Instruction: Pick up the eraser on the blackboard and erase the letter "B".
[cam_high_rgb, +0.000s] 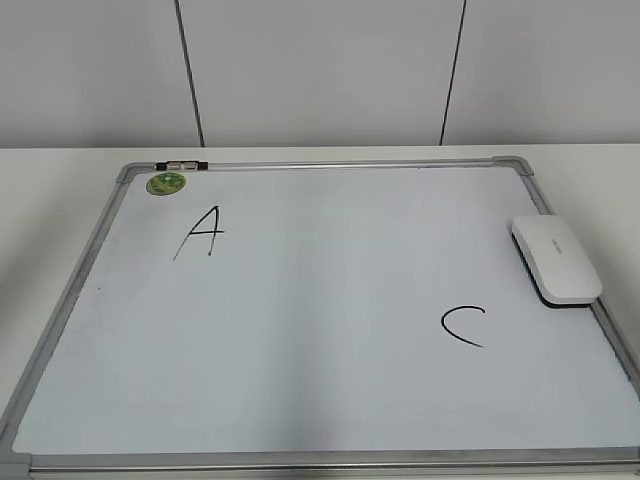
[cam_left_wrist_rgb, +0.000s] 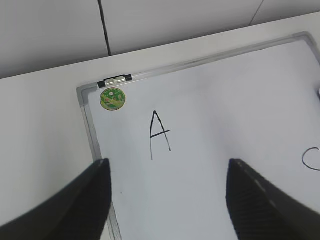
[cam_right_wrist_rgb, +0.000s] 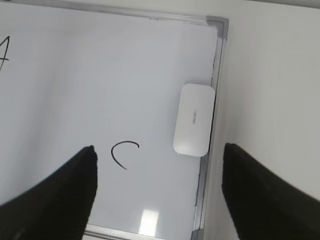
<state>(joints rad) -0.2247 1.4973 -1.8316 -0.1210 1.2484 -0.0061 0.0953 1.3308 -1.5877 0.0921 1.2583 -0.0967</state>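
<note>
I see my 2 grippers, left gripper (cam_left_wrist_rgb: 167, 175) and right gripper (cam_right_wrist_rgb: 159, 162), hovering with jaws spread wide, holding nothing. Below lies the large white dry-erase blackboard (cam_high_rgb: 300, 400) with silver frame. Farther, the smooth white rounded eraser (cam_high_rgb: 556, 258) rests against its right edge, beyond a black "C" (cam_high_rgb: 463, 325). Farthest are an "A" (cam_high_rgb: 203, 231) and a round green magnet (cam_high_rgb: 166, 183).

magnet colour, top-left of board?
Green with yellowish pattern: magnet on the board, clearest in the left wrist view.

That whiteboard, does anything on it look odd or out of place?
Only "A" and "C" show on the blackboard; no "B" is visible. The eraser sits askew, overlapping the right frame edge.
</note>
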